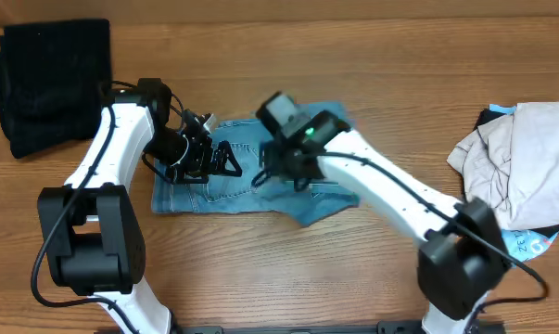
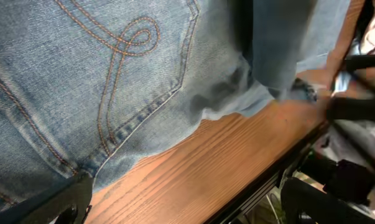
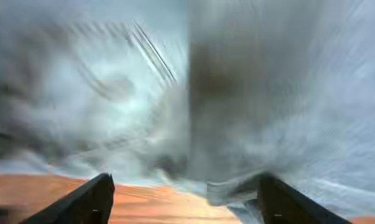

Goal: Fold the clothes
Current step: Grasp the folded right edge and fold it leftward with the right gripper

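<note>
The light blue denim jeans (image 1: pixel 225 186) lie folded in a rough rectangle at the table's middle, and a loose flap sticks out at the right (image 1: pixel 327 206). My left gripper (image 1: pixel 227 161) is open over the jeans' left part. In the left wrist view the stitched back pocket (image 2: pixel 122 74) fills the upper left of the frame, and the open jaws (image 2: pixel 181 208) span the denim's edge and bare wood. My right gripper (image 1: pixel 268 173) is over the jeans' middle. In the blurred right wrist view its jaws (image 3: pixel 187 199) are wide open at the denim's edge (image 3: pixel 237 124), with nothing held.
A black garment (image 1: pixel 52 83) lies folded at the back left corner. A beige garment (image 1: pixel 525 158) sits in a heap at the right edge over dark cloth and a blue-printed item (image 1: pixel 529 243). The wooden table (image 1: pixel 288 269) shows in front.
</note>
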{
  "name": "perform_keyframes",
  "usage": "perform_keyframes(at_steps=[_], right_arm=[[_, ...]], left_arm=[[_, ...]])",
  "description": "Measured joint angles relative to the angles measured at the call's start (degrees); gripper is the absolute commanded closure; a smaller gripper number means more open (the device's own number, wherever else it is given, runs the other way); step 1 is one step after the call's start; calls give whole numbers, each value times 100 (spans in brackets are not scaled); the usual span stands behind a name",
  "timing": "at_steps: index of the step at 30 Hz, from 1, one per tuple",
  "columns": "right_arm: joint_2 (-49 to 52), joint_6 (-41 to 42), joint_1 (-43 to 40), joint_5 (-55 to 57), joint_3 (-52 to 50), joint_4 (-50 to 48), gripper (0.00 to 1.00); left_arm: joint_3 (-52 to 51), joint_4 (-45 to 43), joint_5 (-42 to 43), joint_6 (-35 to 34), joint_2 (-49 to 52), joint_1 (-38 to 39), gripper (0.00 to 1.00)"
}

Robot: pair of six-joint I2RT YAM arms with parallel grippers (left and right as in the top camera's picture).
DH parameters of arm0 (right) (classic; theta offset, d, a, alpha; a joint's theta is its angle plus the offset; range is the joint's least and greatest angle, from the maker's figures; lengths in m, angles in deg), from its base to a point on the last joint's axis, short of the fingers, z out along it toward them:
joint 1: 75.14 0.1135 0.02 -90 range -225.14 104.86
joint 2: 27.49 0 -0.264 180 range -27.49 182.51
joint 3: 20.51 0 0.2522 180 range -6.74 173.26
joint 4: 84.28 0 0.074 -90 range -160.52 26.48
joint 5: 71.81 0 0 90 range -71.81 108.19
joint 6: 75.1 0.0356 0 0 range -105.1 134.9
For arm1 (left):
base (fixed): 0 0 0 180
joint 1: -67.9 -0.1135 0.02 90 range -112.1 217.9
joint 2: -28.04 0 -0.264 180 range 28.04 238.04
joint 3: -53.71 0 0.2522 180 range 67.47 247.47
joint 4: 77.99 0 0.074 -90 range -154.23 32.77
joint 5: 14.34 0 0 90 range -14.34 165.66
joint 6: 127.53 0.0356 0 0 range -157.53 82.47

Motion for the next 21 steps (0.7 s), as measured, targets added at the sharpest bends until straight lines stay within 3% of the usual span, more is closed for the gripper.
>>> perform_keyframes(at_steps=[4,6,13,16,21], right_arm=[[-306,-15,-529,-57,225,-208,72],[-264,-31,-748,-118,210,-345,84],[236,-197,-804,-623,-339,-1499,95],[597,-223,-804,-785,-605,-1604,88],[693,-260,-789,-1095,-1067,-1547,89]], left_arm=[[0,0,-85,0,0,0,0],[0,0,-87,0,0,0,0],[0,-22,-107,0,0,0,0],[0,-20,-107,0,0,0,0],[0,2,-109,0,0,0,0]])
